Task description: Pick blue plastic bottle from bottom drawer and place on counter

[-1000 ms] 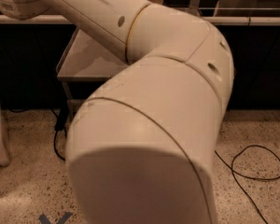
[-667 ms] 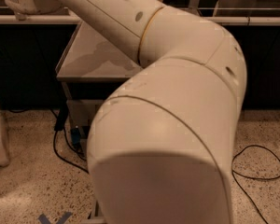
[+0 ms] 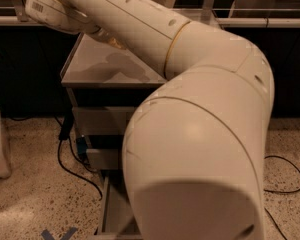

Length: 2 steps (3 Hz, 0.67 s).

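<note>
1. Cream robot arm (image 3: 200,134) filling most of the view, with the elbow close to the camera and the forearm reaching up and left over the table (image 3: 97,69).
2. Claw (image 3: 110,39) at the arm's far end, upper left, above the rear of the table. Nearly all hidden behind the forearm, with only a tan sliver showing beneath it. Open or closed: cannot tell.
3. Grey metal table top with the arm's shadow lying across it.
4. Under the table, two upper drawers (image 3: 100,120) stacked one above the other.
5. Bottom drawer (image 3: 115,214) pulled out toward the camera at the lower edge. Left wall and a strip of floor showing, the rest covered by the arm.
6. Blue plastic bottle nowhere to be seen, so its place cannot be told.
7. Black cables (image 3: 70,159) on the speckled floor (image 3: 30,194) left of the cabinet, and another loop at right.
</note>
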Each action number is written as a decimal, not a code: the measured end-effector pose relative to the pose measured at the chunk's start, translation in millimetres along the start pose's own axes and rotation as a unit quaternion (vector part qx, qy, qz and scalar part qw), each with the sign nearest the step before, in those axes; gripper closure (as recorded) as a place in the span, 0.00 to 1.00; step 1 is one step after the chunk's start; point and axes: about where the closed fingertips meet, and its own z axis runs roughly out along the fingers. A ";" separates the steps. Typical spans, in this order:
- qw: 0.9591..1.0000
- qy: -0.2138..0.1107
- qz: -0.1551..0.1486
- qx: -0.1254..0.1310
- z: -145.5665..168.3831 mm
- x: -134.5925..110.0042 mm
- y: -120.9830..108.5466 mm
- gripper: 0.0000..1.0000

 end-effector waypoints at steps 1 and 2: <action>0.999 -0.005 0.000 -0.054 24.4 -4.2 39.0 1.00; 0.998 -0.005 0.000 -0.057 24.8 -4.2 40.7 0.81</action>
